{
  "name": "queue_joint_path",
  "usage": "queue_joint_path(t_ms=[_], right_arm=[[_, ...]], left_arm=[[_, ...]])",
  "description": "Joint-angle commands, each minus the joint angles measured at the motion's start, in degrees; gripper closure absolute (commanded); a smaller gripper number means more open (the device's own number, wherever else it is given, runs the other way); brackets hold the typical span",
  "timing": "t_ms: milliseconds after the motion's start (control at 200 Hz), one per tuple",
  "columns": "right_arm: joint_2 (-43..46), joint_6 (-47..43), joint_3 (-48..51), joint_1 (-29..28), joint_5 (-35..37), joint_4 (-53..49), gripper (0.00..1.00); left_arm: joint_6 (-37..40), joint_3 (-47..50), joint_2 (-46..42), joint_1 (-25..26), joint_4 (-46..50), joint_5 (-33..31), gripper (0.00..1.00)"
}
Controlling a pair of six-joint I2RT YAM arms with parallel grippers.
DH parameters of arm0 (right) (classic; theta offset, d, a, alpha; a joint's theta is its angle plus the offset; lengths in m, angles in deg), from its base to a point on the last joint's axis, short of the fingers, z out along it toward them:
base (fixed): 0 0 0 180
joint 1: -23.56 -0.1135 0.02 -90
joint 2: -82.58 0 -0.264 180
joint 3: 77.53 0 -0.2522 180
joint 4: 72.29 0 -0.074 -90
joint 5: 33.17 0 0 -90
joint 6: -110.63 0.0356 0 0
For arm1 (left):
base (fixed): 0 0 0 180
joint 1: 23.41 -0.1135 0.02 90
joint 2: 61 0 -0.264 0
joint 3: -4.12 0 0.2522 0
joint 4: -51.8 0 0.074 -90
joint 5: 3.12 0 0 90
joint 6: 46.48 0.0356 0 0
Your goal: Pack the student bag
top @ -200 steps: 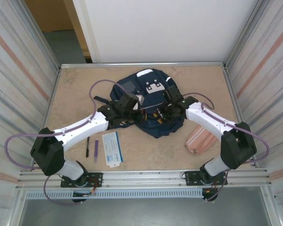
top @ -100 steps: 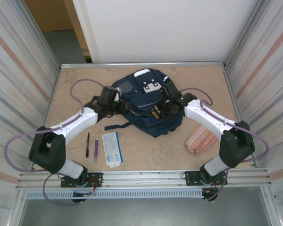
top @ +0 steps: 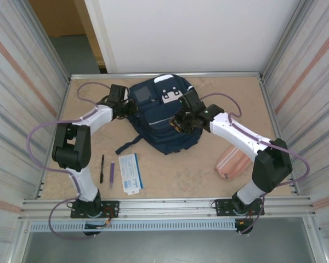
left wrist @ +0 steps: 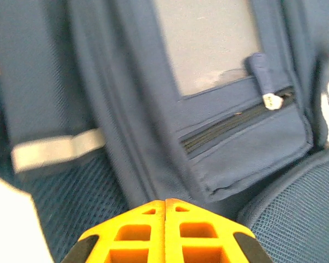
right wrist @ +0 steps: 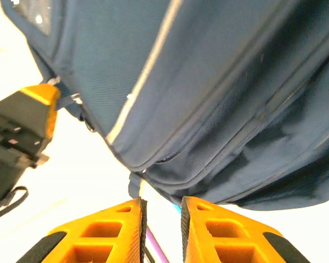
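Looks barely begun: student bag (top: 162,118) lying at the far middle of the tabletop (top: 208,181), front upward, small front-pocket zip (left wrist: 236,123) drawn closed in the left wrist view, main opening not visible as open anywhere. Nothing seen inside. Leaves, as a judgement, everything to pack: black pen (top: 102,168), purple pen (top: 112,174) and booklet (top: 130,172) side by side near left, pink pouch (top: 234,161) near right, all but the booklet well apart from the bag. Left claw (left wrist: 165,204) pressed fully closed at the bag's far left side; cannot tell whether any fabric is pinched. Right claw (right wrist: 160,205) at the bag's right front, parted to a narrow slit, gripping nothing visible, with a small strap tab (right wrist: 134,186) hanging just above it. For room: raised metal rim (top: 164,75) close behind the bag's far edge, so little slack that way; ribbed wall (top: 27,82) tight beside the folded left arm. Bare tabletop between booklet and pouch, plus the far right corner, gives the best space for pulling the bag nearer and opening it. Loose strap (top: 129,147) trailing near left, likely to snag.
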State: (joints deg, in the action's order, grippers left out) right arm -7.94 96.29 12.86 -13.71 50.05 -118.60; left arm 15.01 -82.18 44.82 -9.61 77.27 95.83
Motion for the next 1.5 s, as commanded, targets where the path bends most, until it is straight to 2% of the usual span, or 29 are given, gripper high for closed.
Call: queue_joint_path(t_ms=[0,35,135,180,220,251,276,366,506,611,777,887,982,1042,1097,1168,1278,1343,1388,1443,1498], right_arm=[[-3.52,-5.01,-2.10,0.75,6.39,-1.77,0.96],[-4.88,-5.66,-1.99,0.95,6.77,-0.98,1.00],[-8.32,-6.61,-1.77,1.75,2.63,0.56,0.99],[-8.61,-7.97,-1.10,1.93,-0.35,3.29,0.90],[-8.62,-11.79,-0.52,2.27,-3.33,6.01,0.71],[-8.55,-13.87,-0.77,2.50,-5.10,6.71,0.59],[-8.66,-15.83,-1.41,2.70,-6.06,6.06,0.54],[-8.48,-23.21,-5.19,3.24,-5.23,-0.65,0.47],[-5.19,-33.32,-6.59,1.97,-1.10,-7.01,0.39],[-2.00,-37.58,-3.94,0.83,-1.81,-7.36,0.38],[2.16,-41.99,1.65,-3.47,-12.81,-3.46,0.38],[1.87,-37.60,5.36,-9.54,-15.65,2.15,0.37],[-0.53,-32.69,9.36,-13.95,-18.82,11.05,0.38],[-3.04,-30.34,11.03,-15.77,-19.80,15.75,0.39],[-6.28,-29.34,10.98,-16.96,-20.19,17.67,0.41],[-10.41,-29.06,9.42,-18.33,-19.46,17.70,0.44],[-15.66,-26.40,8.74,-20.21,-19.46,20.56,0.45],[-18.59,-25.91,7.83,-20.86,-20.45,21.61,0.51],[-20.33,-25.55,6.86,-21.12,-20.30,20.98,0.52],[-21.82,-25.15,6.68,-21.23,-20.61,21.83,0.54],[-22.65,-24.64,6.73,-21.25,-20.71,22.81,0.54]], left_arm=[[0.78,-0.16,0.82,-0.66,0.92,-0.16,1.00],[1.27,-0.15,0.96,-0.46,0.97,0.82,1.00],[2.08,-0.67,2.03,0.00,2.26,2.85,1.00],[2.36,-0.68,2.15,-0.14,2.82,4.55,1.00],[2.66,-0.68,1.96,-0.33,3.45,6.06,1.00],[2.90,-0.75,1.60,-0.48,4.16,6.97,0.94],[3.06,-0.82,1.18,-0.61,4.87,7.44,0.88],[4.02,-1.37,-1.15,-0.63,8.33,7.43,0.70],[3.89,0.55,-8.13,-0.28,15.12,6.71,0.63],[2.50,5.19,-16.07,0.16,19.81,6.43,0.57],[-0.79,14.91,-28.80,0.40,28.85,8.83,0.53],[-4.40,24.61,-36.15,1.84,31.37,11.97,0.52],[-7.65,30.82,-40.50,4.55,34.66,13.93,0.52],[-10.01,33.79,-42.04,8.10,35.22,13.54,0.52],[-12.97,35.93,-42.61,11.74,35.05,10.30,0.51],[-15.56,38.47,-41.77,13.43,33.89,7.70,0.51],[-17.94,41.19,-41.26,13.40,32.04,6.23,0.51],[-18.73,44.55,-41.49,12.27,27.27,8.11,0.53],[-18.86,47.22,-40.51,9.88,22.94,11.99,0.58],[-17.60,49.13,-38.19,6.91,19.63,16.49,0.70],[-15.94,49.01,-35.69,5.59,19.67,17.36,0.73]])
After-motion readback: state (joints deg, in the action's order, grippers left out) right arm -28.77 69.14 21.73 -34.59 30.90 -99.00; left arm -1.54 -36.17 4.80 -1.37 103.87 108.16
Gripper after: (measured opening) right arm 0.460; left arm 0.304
